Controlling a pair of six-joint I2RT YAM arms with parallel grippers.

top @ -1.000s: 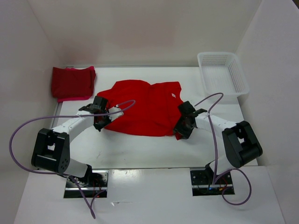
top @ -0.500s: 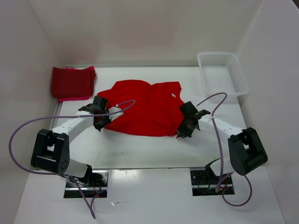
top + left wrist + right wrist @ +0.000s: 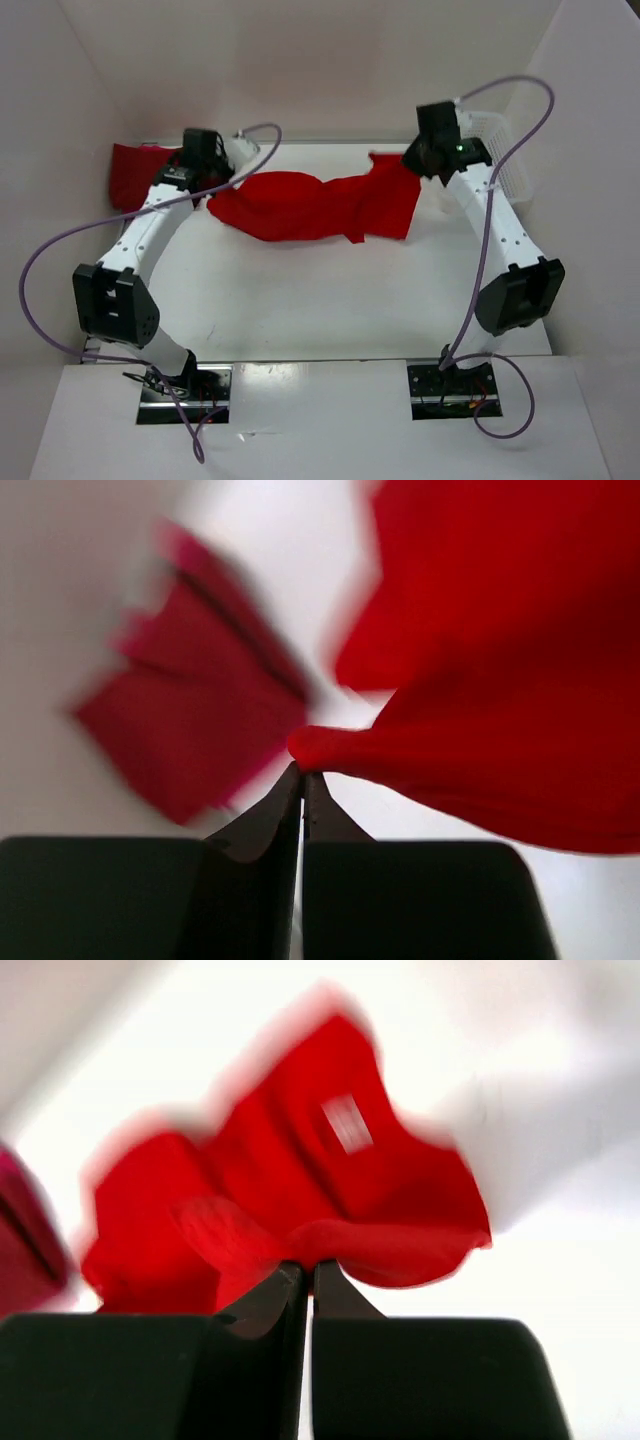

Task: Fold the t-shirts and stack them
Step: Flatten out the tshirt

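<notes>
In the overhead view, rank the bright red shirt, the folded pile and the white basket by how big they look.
Largest: bright red t-shirt, clearly.
Next: folded pile and white basket look similar, and each is partly hidden, so I won't rank them.

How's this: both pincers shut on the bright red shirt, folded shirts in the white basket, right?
Not the basket: the top view shows the folded shirts on the table, far left. The left pincer and right pincer do grip the bright red shirt.
</notes>
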